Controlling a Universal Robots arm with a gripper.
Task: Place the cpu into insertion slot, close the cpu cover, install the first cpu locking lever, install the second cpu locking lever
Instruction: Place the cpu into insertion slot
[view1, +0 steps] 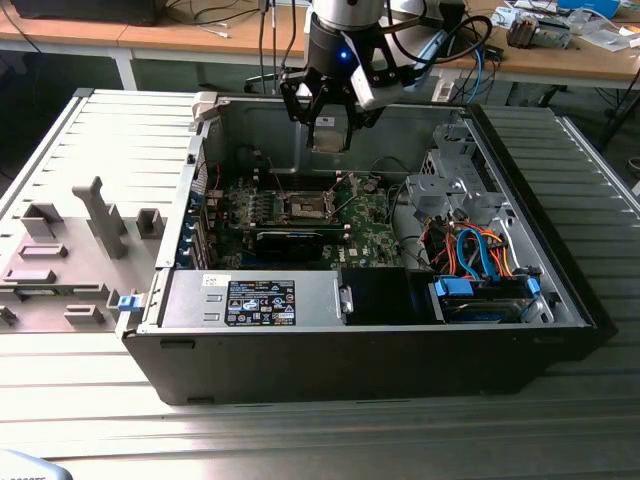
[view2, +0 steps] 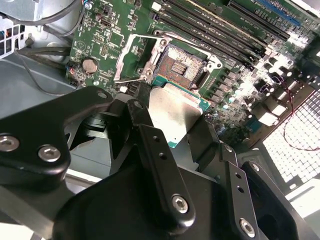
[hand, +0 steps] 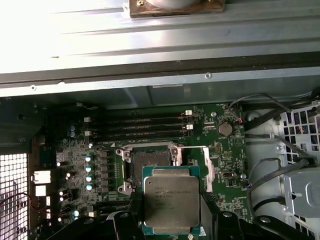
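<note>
Second wrist view: claw (view2: 170, 107) clamped on cpu (view2: 176, 122) edges, hovering above open insertion slot (view2: 183, 66).

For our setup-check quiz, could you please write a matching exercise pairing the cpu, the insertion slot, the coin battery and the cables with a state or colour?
Things:
1. cpu
2. insertion slot
3. coin battery
4. cables

States:
A. orange and blue
B. held by the gripper above the motherboard
C. round and silver
D. empty, no chip in it

Pairs: 1-B, 2-D, 3-C, 4-A
</note>
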